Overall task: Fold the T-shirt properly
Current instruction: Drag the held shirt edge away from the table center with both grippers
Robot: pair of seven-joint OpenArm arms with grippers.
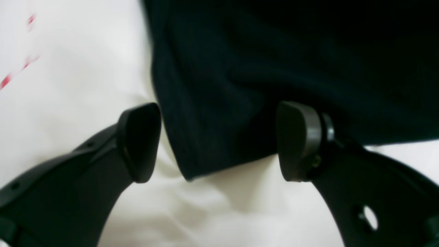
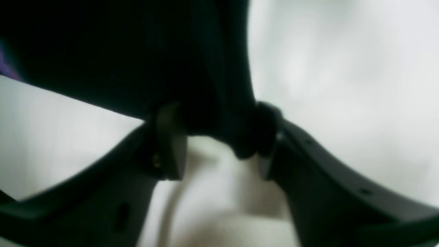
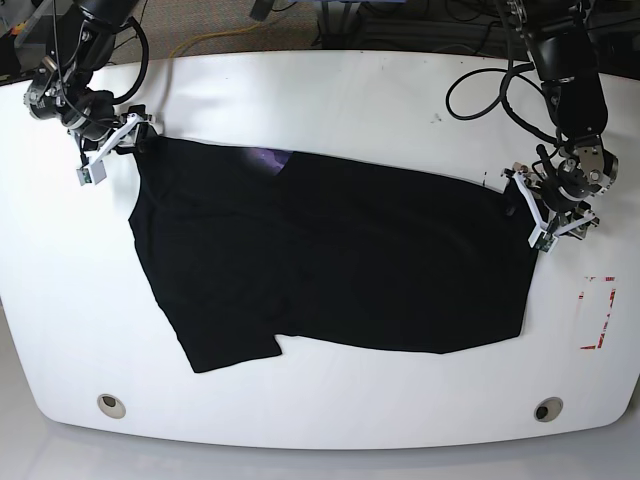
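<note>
**Me:** Starting nearest the base camera: the T-shirt [image 3: 330,260] lies spread on the white counter [image 3: 330,420], one sleeve pointing toward the front edge. I judge we are early; I can make out no finished fold.

**Partner:** And your fingers?

**Me:** On my left wrist view the left gripper [image 1: 219,142] is released, its fingers [image 1: 139,142] spread either side of a corner of the black cloth, not yet pinching it. The right gripper [image 2: 214,142] has cloth bunched between its fingers [image 2: 169,144]; I read it as grasping the T-shirt, though the view is blurred.

**Partner:** What is left?

**Me:** Nearly everything, I reckon: close the left, lift both far corners, bring them over.

**Partner:** Any writing?

**Me:** None readable. There's a red mark [image 3: 598,312] on the counter, and a purplish patch [image 3: 270,159] at the far hem; neither carries legible letters.
</note>
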